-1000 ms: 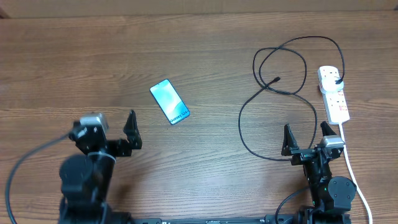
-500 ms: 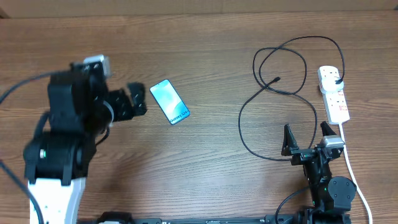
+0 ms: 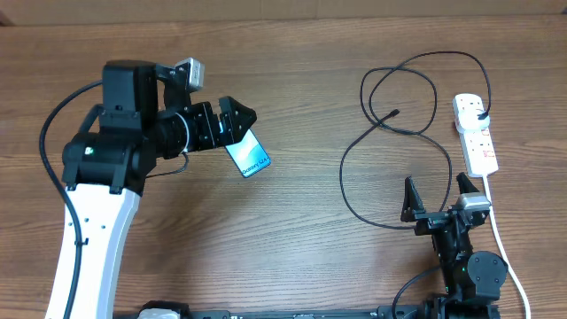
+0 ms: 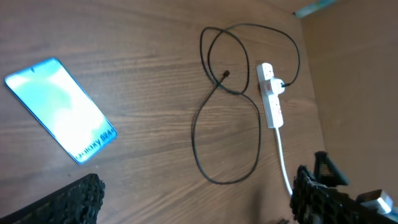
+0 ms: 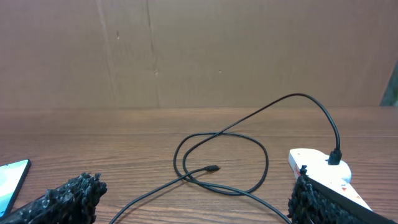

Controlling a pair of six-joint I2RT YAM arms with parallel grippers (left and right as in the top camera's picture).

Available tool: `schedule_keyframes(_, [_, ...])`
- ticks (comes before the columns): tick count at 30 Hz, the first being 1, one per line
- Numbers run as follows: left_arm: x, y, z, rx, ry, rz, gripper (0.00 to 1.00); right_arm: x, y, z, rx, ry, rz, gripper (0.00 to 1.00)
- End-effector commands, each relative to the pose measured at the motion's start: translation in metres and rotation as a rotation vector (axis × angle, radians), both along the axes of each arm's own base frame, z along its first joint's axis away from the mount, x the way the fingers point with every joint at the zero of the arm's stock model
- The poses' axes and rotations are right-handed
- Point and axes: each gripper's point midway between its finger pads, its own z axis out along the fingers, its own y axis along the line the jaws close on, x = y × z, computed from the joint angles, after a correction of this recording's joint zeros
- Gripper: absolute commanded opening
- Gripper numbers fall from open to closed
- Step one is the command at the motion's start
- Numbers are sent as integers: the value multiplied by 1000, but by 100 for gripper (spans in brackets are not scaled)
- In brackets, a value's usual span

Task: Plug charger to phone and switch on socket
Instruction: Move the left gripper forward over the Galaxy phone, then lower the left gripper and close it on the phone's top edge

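The phone [image 3: 252,158] lies face up on the wooden table, left of centre, with its teal screen lit. My left gripper [image 3: 237,121] is open and hovers over the phone's far-left end; in the left wrist view the phone [image 4: 62,109] lies ahead of the open fingers. The black charger lies in loops at the right, its connector tip [image 3: 393,113] free on the table and its plug [image 3: 481,115] seated in the white socket [image 3: 477,137]. My right gripper [image 3: 437,197] is open and empty, near the front edge beside the socket's near end.
The socket's white cord [image 3: 501,244] runs from the strip to the front right edge, past my right arm. A brown cardboard wall [image 5: 186,50] stands behind the table. The charger's large loop [image 4: 211,177] lies between the phone and the socket.
My left arm has swung from the front left up and to the right, so its open gripper now hangs over the phone. The right arm, cable and phone have not moved.
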Motion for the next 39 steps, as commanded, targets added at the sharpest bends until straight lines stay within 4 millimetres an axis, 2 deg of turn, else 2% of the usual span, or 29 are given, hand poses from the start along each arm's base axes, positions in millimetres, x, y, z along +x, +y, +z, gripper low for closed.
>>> schedule_keyframes(1, [10,0,-2,-13,78,135,100,0,2,-2,-7,-5,9,100])
schedule_keyframes(4, [18,6,-5,36,108,241,100,0,2,-2,-7,-5,9,100])
schedule_keyframes(13, [48,26,10,222,177,503,100,0,2,-2,-7,-5,9,100])
schedule_keyframes(16, [60,23,6,254,217,525,100,0,2,-2,-7,-5,9,100])
schedule_keyframes(18, [75,17,-19,293,317,531,100,0,2,-2,-7,-5,9,100])
schedule_keyframes(22, [70,21,-56,350,468,562,100,0,2,-2,-7,-5,9,100])
schedule_keyframes(26, [71,19,-84,393,551,549,100,0,2,-2,-7,-6,9,100])
schedule_keyframes(32, [76,13,-109,430,598,533,100,0,2,-2,-7,-5,9,100])
schedule_keyframes(38, [82,18,-132,485,615,549,100,0,2,-2,-7,-6,9,100])
schedule_keyframes(39, [82,19,-141,502,635,546,100,0,2,-2,-7,-5,9,100])
